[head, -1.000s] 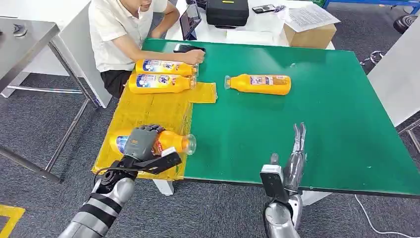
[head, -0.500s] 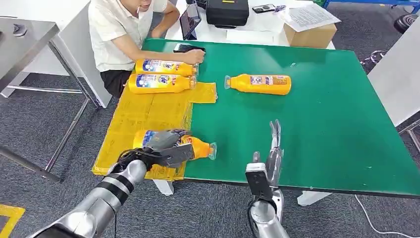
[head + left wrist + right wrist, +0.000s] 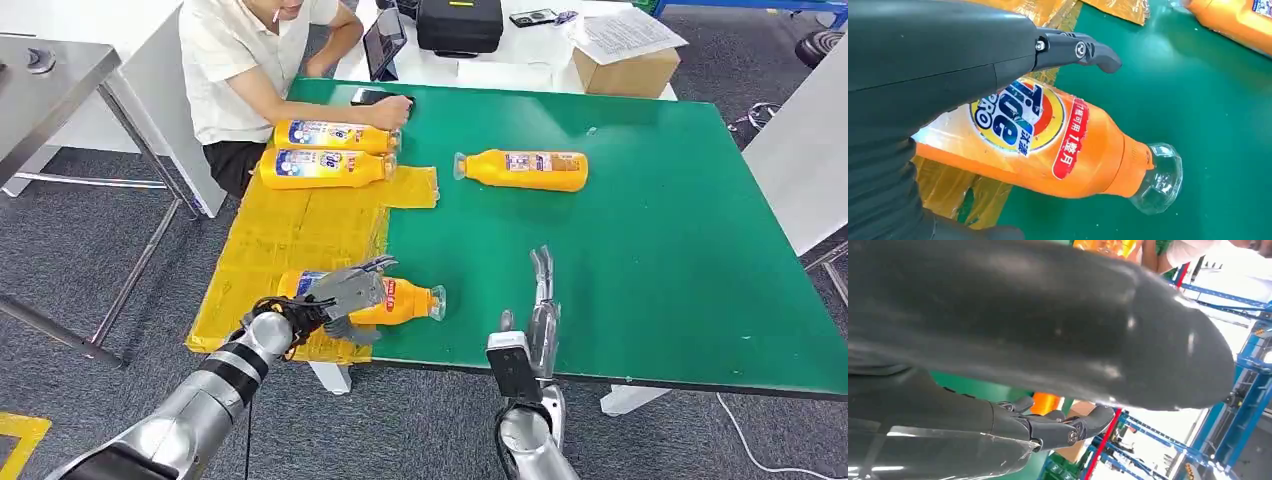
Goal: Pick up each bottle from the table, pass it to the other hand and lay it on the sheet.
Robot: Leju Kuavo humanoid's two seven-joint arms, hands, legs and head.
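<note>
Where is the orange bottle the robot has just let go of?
In the head view the bottle is under the open left hand, near the table's front edge, straddling the yellow sheet and green mat.

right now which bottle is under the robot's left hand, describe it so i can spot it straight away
Start at the green table and go to its near edge, where the yellow sheet ends. The orange bottle there lies half off the sheet, its clear cap pointing to the bare green. It alone has the left hand over it.

Glossy plastic bottle (image 3: 1058, 150), crinkled sheet (image 3: 290, 225)
</note>
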